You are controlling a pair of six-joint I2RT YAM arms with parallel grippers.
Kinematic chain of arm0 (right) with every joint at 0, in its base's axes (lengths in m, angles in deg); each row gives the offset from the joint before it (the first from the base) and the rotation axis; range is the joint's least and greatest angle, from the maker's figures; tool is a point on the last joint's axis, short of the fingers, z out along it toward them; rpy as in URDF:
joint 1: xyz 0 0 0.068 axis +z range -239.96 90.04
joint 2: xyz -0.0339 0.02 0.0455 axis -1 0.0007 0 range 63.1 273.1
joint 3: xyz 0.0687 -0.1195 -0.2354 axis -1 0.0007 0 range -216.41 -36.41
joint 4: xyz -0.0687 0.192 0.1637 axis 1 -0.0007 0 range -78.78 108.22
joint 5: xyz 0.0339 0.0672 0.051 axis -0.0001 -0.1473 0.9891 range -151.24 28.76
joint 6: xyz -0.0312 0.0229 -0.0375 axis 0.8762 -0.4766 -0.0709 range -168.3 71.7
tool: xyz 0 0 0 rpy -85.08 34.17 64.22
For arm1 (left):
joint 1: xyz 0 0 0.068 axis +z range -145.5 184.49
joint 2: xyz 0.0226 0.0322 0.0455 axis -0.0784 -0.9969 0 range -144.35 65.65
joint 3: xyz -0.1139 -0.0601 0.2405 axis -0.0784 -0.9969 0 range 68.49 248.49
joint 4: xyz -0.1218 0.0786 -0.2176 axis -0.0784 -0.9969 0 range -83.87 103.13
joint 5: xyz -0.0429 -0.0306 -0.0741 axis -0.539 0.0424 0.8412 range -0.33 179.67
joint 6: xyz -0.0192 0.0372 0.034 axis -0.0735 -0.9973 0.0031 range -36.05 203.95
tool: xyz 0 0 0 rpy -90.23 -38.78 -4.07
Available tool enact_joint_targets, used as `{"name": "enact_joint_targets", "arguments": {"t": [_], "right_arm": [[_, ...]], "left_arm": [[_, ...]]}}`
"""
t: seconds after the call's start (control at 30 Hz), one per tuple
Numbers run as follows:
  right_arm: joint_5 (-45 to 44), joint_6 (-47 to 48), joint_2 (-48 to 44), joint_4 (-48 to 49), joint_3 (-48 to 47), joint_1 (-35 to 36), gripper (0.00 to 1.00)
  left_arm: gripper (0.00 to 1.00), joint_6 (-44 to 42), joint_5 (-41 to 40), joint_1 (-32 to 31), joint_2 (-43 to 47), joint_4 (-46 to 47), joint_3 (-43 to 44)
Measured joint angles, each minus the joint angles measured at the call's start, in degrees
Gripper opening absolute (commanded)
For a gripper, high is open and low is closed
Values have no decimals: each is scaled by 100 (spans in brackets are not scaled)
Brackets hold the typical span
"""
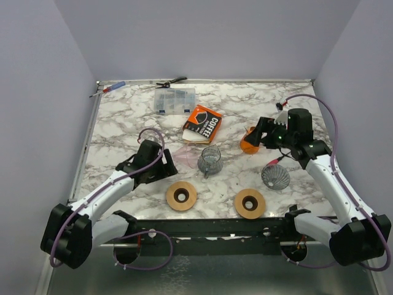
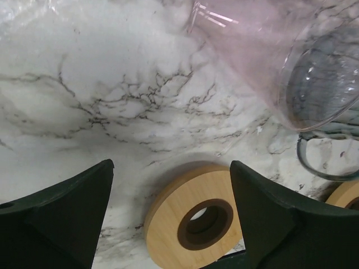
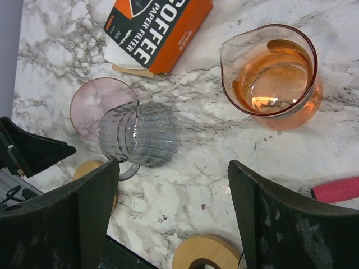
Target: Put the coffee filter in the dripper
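Observation:
The orange pack of coffee filters lies at the table's middle back, and it sits top left in the right wrist view. A grey ribbed glass dripper with a handle stands just in front of it. A second grey dripper stands further right. My left gripper is open, low over the table left of the first dripper, nothing between its fingers. Above the orange carafe, my right gripper hangs open and empty.
A pink glass vessel lies beside the first dripper. Two wooden rings lie near the front edge. A clear parts box, pliers and a screwdriver sit at the back. A red handle lies at right.

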Motion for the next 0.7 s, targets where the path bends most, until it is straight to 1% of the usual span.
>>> {"name": "enact_joint_targets", "arguments": {"t": [0.13,0.4,0.57,0.63,0.7], "right_arm": [[98,-15,4,72,0,-2,83],[275,-92,155,227,28,-2,83],[334,-98,208,254,142,-2,83],[350,-98,216,256,153,0,83],[358,-98,216,260,153,0,83]], "left_arm": [[81,358,-610,-485,129,-382,-55],[83,1158,-1609,-1904,229,-1082,-55],[83,1458,-1838,-2461,39,-1259,-55],[81,1539,-1908,-2632,-90,-1311,-55],[76,1609,-2002,-2761,-208,-1360,-55]]}}
